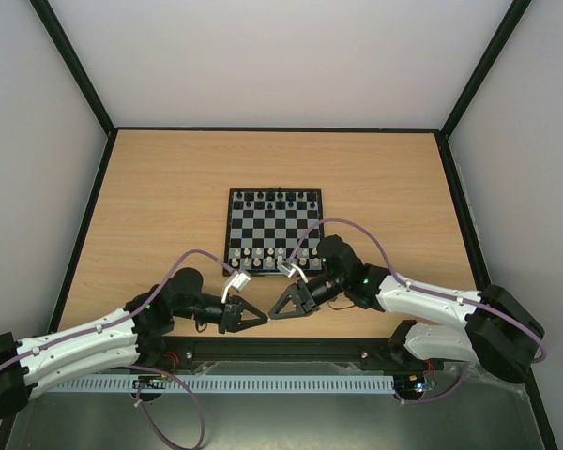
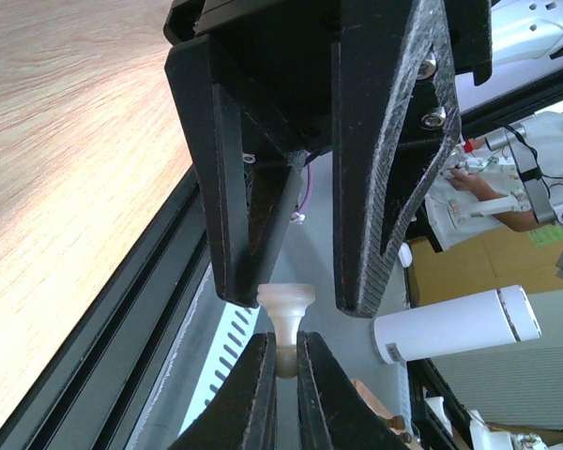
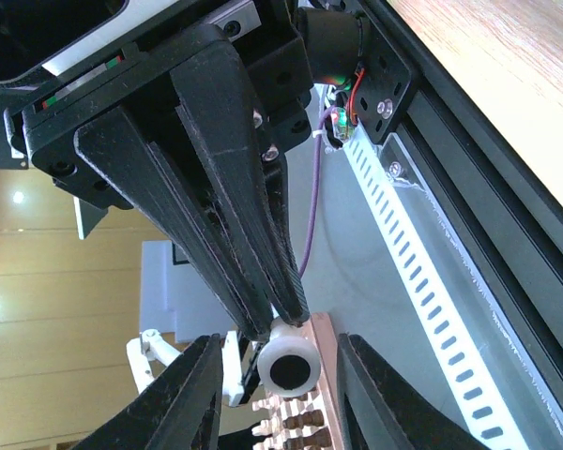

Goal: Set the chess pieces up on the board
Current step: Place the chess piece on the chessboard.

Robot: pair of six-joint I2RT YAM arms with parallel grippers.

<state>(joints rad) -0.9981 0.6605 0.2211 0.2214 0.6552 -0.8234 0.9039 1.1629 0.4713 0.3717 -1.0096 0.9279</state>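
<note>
The left gripper (image 2: 283, 354) is right up in the lens in its own wrist view, pinched tight on the thin neck of a cream piece (image 2: 285, 314). It looks like a pawn, though honestly I can't be sure from this angle. The piece's round base points at the right gripper (image 3: 283, 367), whose jaws stand apart with a gap on each side of the base, so nothing's gripped there yet. All this hangs in the air at the near edge of the table (image 1: 169, 206), well short of the board (image 1: 274, 228). On the board, white pieces (image 1: 263, 254) line the near rows and black pieces (image 1: 277, 199) the far ones.

What worries me is that this handover sits over the wood only just inside the table's near edge. If the left lets go before the right has a proper squeeze, the piece probably drops onto the table. Flat jaws on a round base could also pop it out sideways if they're off centre.
</note>
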